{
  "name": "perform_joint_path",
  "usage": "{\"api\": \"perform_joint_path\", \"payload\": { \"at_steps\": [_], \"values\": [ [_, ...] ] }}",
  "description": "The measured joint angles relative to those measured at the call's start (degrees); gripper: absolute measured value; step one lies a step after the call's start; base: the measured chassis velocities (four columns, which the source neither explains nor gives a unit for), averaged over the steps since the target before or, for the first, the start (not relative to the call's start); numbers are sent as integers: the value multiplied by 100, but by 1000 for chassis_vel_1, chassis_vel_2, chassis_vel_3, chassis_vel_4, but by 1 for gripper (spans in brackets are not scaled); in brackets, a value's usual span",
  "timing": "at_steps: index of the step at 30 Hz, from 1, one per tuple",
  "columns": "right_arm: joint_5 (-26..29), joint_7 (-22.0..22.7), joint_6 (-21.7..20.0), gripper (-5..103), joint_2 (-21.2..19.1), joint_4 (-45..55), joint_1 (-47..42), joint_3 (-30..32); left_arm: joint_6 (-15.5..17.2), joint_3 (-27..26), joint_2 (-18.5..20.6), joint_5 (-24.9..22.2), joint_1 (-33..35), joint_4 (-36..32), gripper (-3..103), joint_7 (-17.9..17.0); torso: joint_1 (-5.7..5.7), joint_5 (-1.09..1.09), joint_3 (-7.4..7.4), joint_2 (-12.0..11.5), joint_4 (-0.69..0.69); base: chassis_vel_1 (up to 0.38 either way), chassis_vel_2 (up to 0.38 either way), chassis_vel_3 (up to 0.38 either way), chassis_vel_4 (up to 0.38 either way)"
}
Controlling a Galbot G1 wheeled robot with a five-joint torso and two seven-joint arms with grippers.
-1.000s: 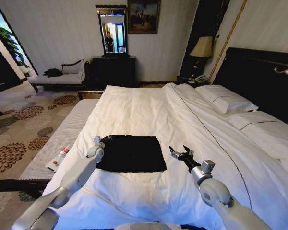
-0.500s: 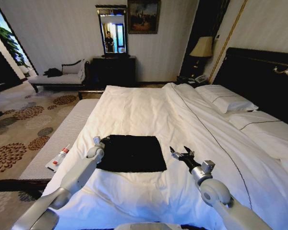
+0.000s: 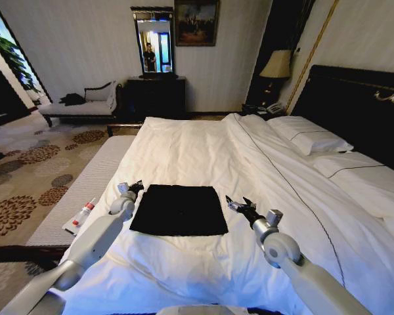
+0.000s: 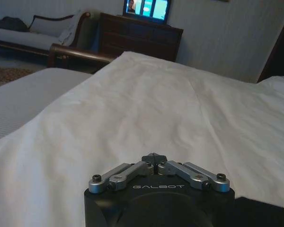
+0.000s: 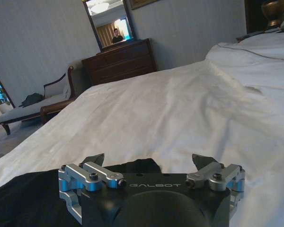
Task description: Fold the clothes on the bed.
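Clothes (image 3: 179,209) lie folded between left gripper (image 3: 132,187) and right gripper (image 3: 238,203).

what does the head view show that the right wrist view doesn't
Head view only: the folded black soft-fabric T-shirt as a whole neat rectangle, the left claw at its far left corner, white pillows and the dark wooden headboard.

Right wrist view only: the right claw's fingers spread wide, close up.

Both: the white duvet, the right claw, the dark dresser.
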Motion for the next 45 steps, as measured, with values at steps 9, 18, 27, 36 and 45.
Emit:
{"api": "perform_joint_path", "payload": {
  "at_steps": [9, 18, 27, 36, 45],
  "values": [
    [-98, -3, -2, 100, 1, 73, -72, -9, 81, -2, -111, 56, 160, -172, 18, -112, 0, 0, 0, 0, -3, 0, 0, 0, 0],
    [-160, 193, -66, 100, -46, 120, -103, -34, 198, 14, -143, 195, 25, 147, 61, 80, 0, -1, 0, 0, -1, 0, 0, 0, 0],
    [-223, 123, -34, 100, -84, 30, -275, 227, 283, 200, -263, 58, -273, 416, 93, 151, 0, 1, 0, 0, -3, 0, 0, 0, 0],
    [-172, 97, -24, 100, -150, 65, -334, 398, 406, 256, -388, -155, -322, 471, 90, 16, 0, 0, 0, 0, -2, 0, 0, 0, 0],
    [-154, 85, -15, 100, -172, 155, -439, 508, 608, 297, -388, -336, -376, 504, 70, -119, 0, 1, 0, 0, -2, 0, 0, 0, 0]
  ]
}}
